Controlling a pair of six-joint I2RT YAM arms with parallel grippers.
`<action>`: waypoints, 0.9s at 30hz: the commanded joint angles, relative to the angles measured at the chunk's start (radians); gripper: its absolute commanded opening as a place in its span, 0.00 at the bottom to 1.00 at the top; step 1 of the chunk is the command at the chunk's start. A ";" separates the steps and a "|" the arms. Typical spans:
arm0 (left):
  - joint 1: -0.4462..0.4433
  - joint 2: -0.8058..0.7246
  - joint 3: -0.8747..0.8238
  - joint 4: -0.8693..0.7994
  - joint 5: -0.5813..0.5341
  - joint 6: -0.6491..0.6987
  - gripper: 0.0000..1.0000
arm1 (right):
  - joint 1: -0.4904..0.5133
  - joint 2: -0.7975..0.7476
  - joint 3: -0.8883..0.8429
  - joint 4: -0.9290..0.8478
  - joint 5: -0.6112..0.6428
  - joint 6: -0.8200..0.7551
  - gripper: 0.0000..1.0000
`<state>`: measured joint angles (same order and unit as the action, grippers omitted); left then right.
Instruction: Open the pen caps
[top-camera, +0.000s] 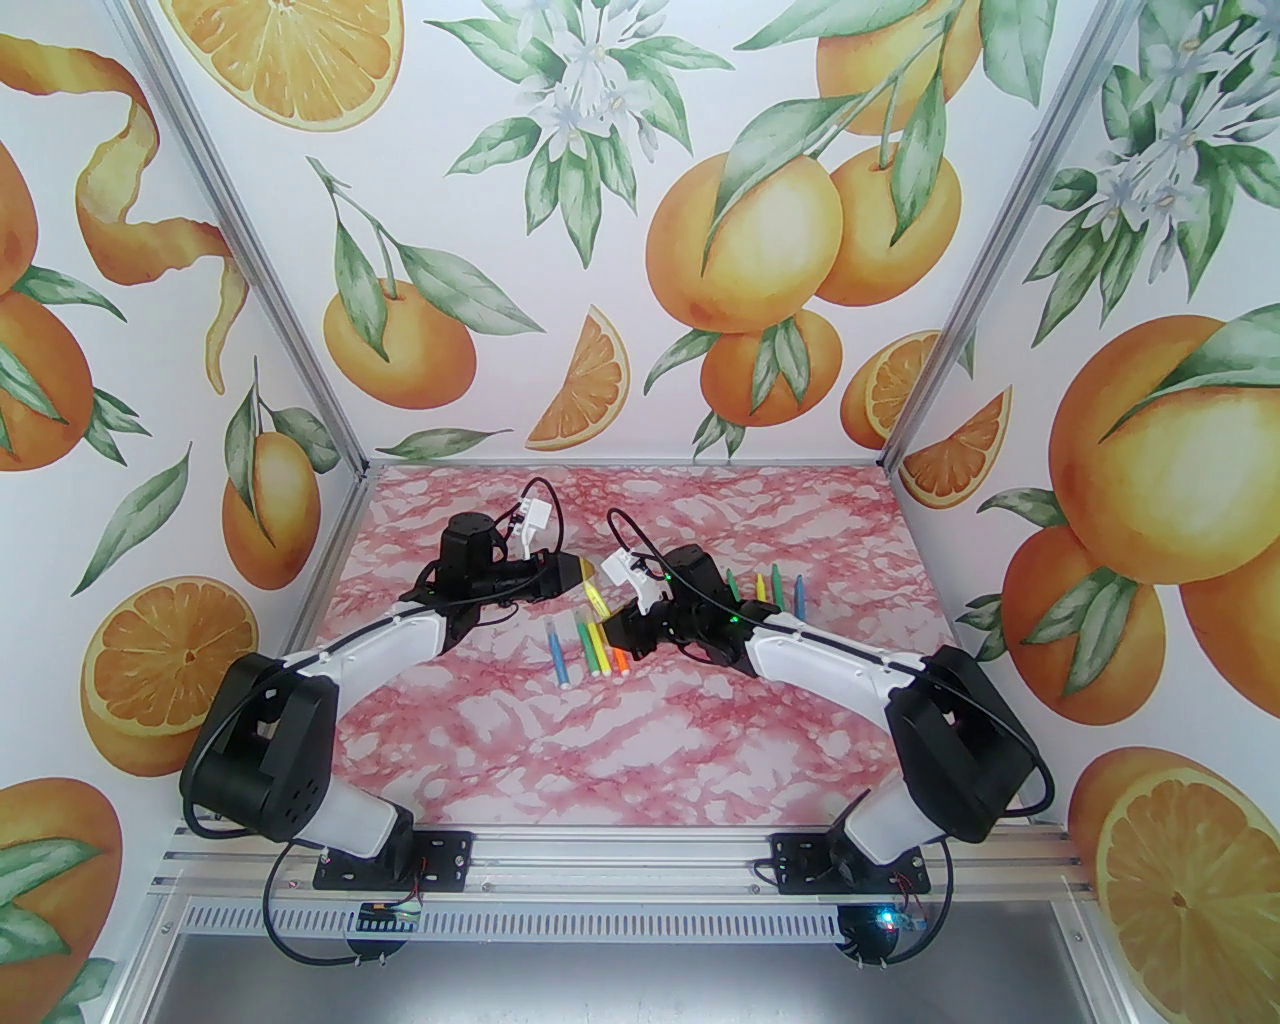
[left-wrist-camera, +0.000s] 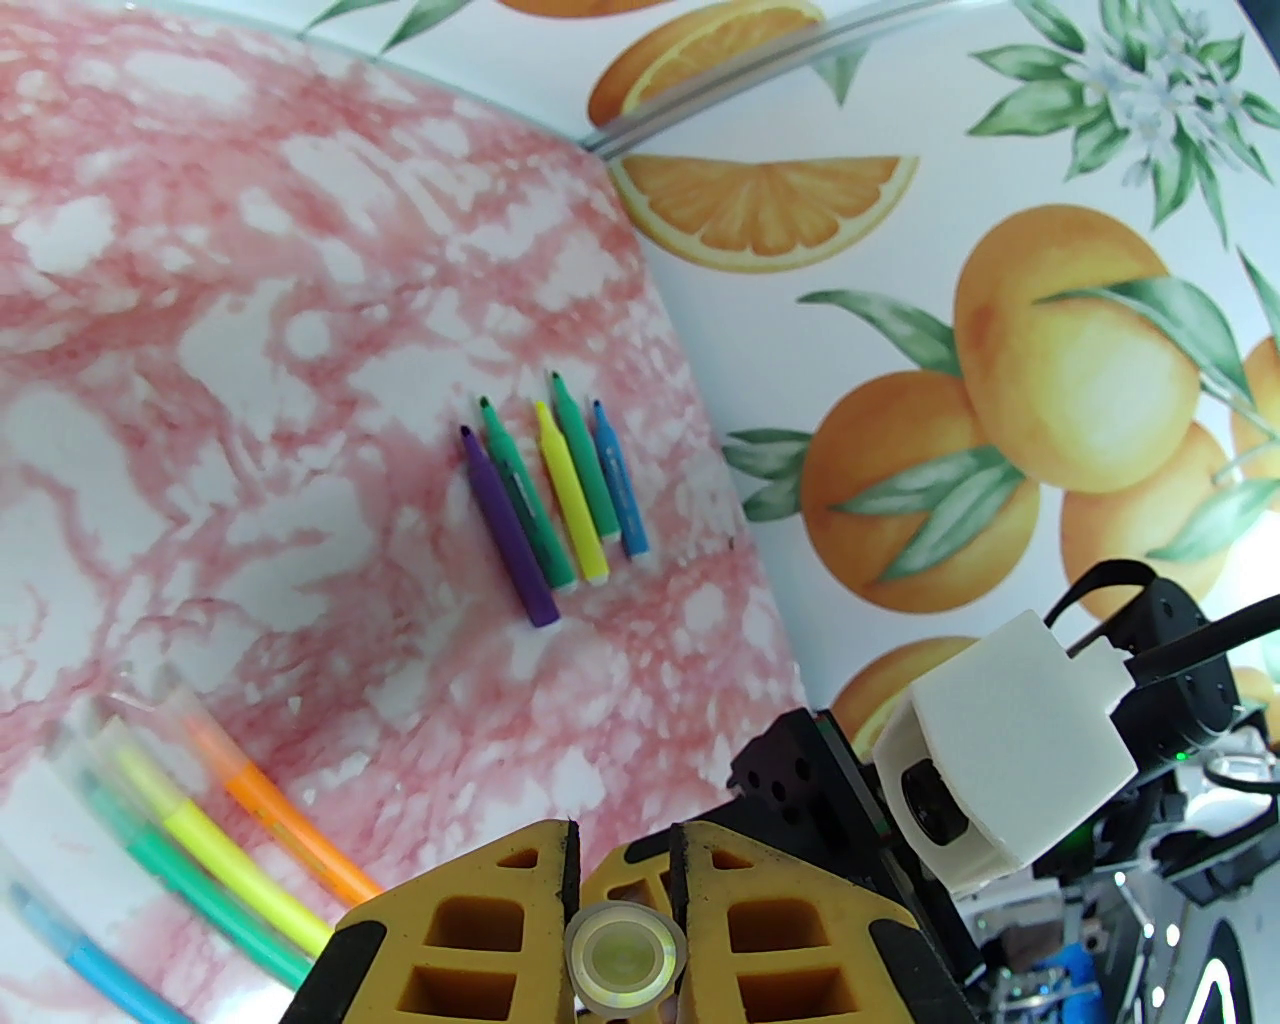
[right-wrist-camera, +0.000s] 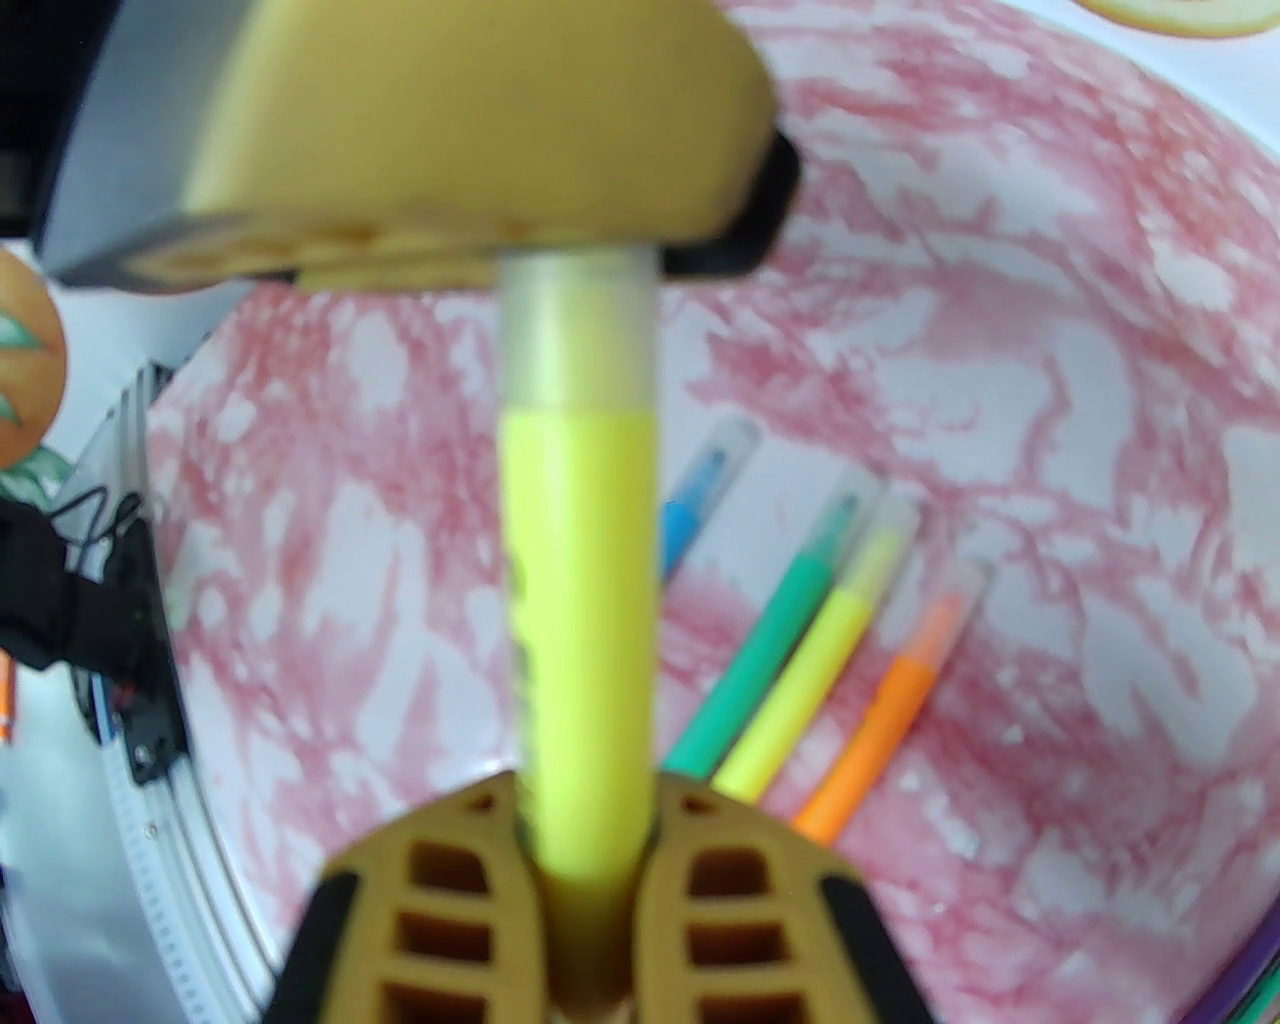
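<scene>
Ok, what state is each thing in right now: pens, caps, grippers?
left gripper: shut on clear cap.
right gripper: shut on held yellow pen, at its barrel.
clear cap: seated on the pen.
held yellow pen: raised, spanning both grippers.
near row of four pens: lying flat, capped.
far row of five pens: lying flat, uncapped.

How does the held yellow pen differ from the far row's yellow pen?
The held yellow pen is in the air, gripped at both ends; the far-row yellow pen lies on the table. The held one wears a clear cap; the other's tip is bare. Both are yellow.
</scene>
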<state>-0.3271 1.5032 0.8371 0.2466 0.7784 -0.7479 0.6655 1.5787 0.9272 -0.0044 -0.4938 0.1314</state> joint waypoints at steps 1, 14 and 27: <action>0.076 -0.060 -0.008 0.042 -0.187 -0.022 0.00 | 0.006 0.015 -0.028 -0.076 -0.063 -0.029 0.00; 0.127 -0.112 -0.001 -0.017 -0.243 0.008 0.00 | 0.023 0.043 -0.016 -0.120 -0.095 -0.059 0.00; 0.137 -0.129 0.082 -0.283 -0.302 0.214 0.00 | 0.031 0.030 -0.016 -0.141 0.018 -0.064 0.00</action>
<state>-0.1902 1.4124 0.8734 0.0940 0.5255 -0.6491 0.6926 1.6127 0.9134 -0.1329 -0.5377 0.0772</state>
